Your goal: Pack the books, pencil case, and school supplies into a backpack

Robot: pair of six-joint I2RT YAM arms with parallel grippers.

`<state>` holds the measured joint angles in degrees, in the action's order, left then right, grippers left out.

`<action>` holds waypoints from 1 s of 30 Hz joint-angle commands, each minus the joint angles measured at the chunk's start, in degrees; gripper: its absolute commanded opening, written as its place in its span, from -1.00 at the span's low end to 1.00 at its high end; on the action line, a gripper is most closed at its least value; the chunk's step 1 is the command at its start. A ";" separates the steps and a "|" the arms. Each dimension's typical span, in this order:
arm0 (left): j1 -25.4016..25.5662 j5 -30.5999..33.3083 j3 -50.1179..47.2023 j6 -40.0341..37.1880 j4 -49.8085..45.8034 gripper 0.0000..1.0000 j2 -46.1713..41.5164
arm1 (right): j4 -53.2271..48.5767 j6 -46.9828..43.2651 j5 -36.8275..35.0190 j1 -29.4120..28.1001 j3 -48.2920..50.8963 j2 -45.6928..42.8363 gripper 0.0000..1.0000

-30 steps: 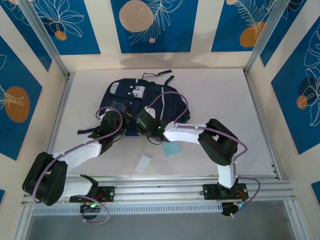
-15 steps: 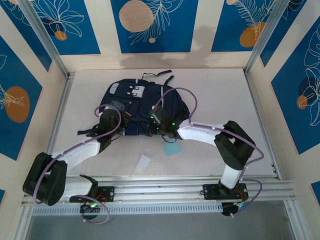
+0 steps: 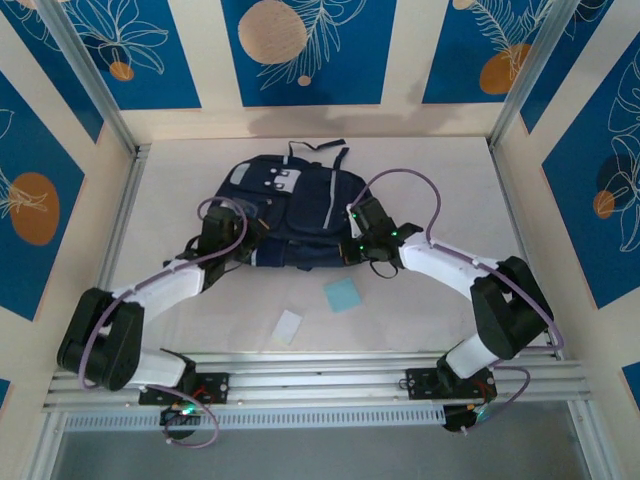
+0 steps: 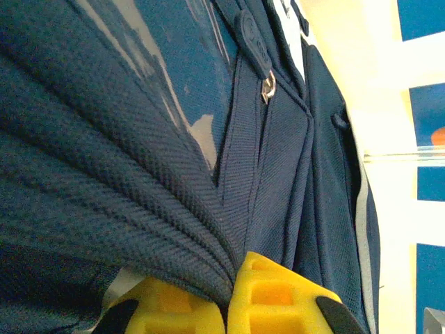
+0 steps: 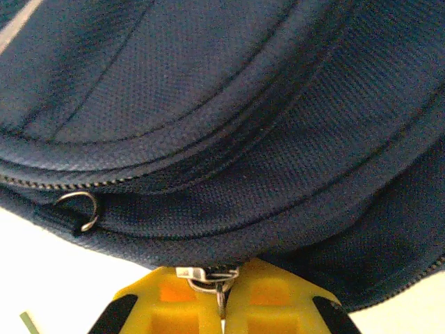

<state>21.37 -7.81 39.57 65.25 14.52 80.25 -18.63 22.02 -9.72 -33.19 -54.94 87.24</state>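
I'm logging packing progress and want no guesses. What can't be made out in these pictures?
Top view: the backpack fabric covers its inside; contents cannot be told.
Top view: the white piece is too small to identify.
Left wrist view: the bottom edge cuts the left tool; pinched fabric hides its fingertips.
Right wrist view: the bottom edge cuts the right tool below the gripped zipper pull.

Robot lab enclosure, white table (image 3: pixel 450 190), aluminium frame rails (image 3: pixel 320 365), blue leaf-print wall panels (image 3: pixel 300 50)
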 commanded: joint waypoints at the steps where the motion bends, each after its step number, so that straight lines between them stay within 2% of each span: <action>1: -3.42 -1.58 6.38 -7.91 1.95 -1.00 5.56 | -6.94 -2.14 3.02 1.36 0.32 -2.49 -1.00; 6: -4.04 -8.97 17.73 -10.49 3.06 -1.00 16.46 | -4.36 -0.42 10.54 -2.22 -1.75 -1.28 -1.00; 7: -4.00 -10.85 19.98 -10.42 2.77 -0.77 18.21 | -3.46 0.45 10.74 -3.08 -2.28 -0.70 -1.00; 9: -4.04 -13.58 23.26 -9.92 0.92 -0.11 20.06 | -0.80 2.09 11.50 -4.40 -3.20 0.38 -1.00; 10: -4.05 -14.39 23.85 -9.86 0.09 0.07 20.06 | 0.46 2.98 11.81 -5.04 -3.85 1.15 -1.00; 12: -3.90 -14.35 22.75 -9.56 -1.28 0.24 18.29 | 2.51 4.51 12.15 -5.89 -5.15 2.73 -1.00; 19: -1.32 -10.34 4.59 -0.83 3.83 0.46 5.47 | 6.44 8.35 12.13 -7.19 -9.64 8.20 -1.00; 22: 1.29 -8.19 0.53 2.45 5.81 0.47 2.96 | 7.64 9.79 12.91 -7.98 -10.70 9.52 -1.00; 26: 4.10 -6.89 1.62 3.57 7.71 0.45 4.92 | 7.09 11.48 13.34 -10.03 -11.85 10.35 -1.00; 30: 6.64 -7.11 4.99 4.01 10.81 0.21 10.97 | 5.28 13.13 13.37 -12.17 -11.86 9.96 -1.00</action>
<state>26.72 -16.19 42.09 67.85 20.91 87.77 -14.39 33.82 0.40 -43.27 -64.51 97.73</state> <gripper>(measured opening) 0.626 0.056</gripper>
